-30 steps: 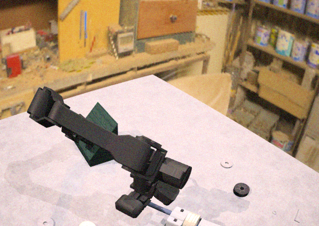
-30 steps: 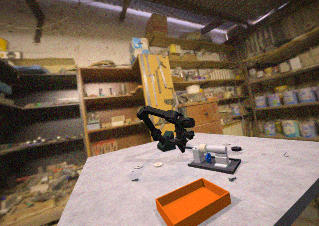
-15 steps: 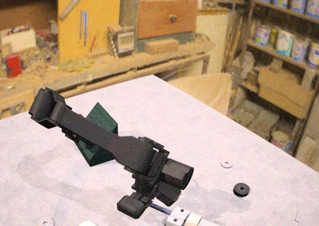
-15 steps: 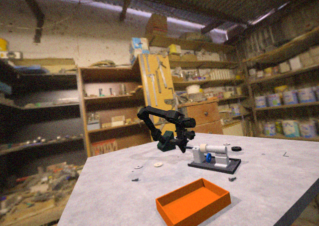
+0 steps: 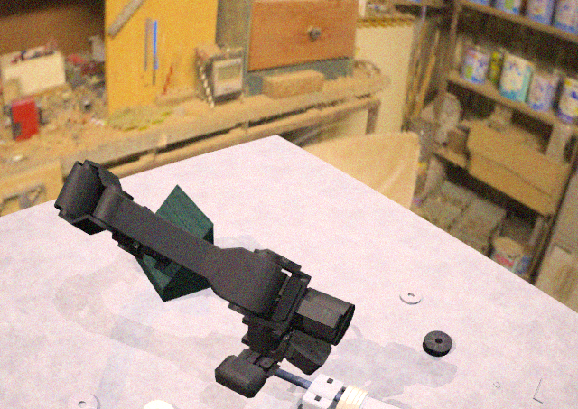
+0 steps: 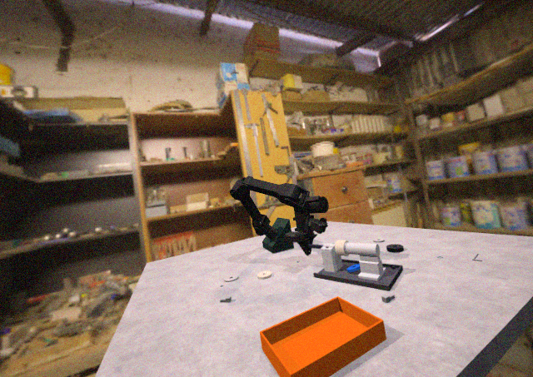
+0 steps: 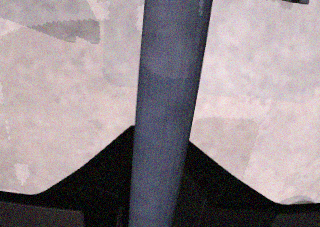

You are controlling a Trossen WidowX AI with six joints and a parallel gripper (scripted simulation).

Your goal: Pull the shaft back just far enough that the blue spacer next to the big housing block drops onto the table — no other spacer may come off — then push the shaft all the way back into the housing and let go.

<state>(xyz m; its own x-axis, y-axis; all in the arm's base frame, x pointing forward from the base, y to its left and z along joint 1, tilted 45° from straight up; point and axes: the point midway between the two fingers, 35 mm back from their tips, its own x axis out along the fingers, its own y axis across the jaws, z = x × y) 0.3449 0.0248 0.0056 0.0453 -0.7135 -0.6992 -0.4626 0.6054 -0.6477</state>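
My gripper (image 5: 272, 372) (image 6: 311, 246) is shut on the blue-grey shaft (image 5: 293, 377) (image 6: 317, 246) (image 7: 170, 77), left of the white support block (image 5: 310, 397) (image 6: 331, 259). The shaft enters that block. Cream spacers (image 5: 352, 397) (image 6: 340, 247) sit up in line between the block and the white housing cylinder (image 6: 365, 249). The blue spacer (image 6: 353, 268) lies low on the dark base plate (image 6: 389, 280), between the block and the cylinder's stand (image 6: 370, 266), off the shaft line. In the top view the blue spacer is not visible. The shaft's far end is hidden.
An orange tray (image 6: 344, 354) stands in front of the fixture. A dark green block (image 5: 184, 209) (image 6: 280, 244) is behind the arm. A black ring (image 5: 437, 349) (image 6: 395, 247) and a pale washer (image 5: 410, 301) (image 6: 378, 240) lie behind the fixture; a cream disc (image 6: 264, 275) lies to the left.
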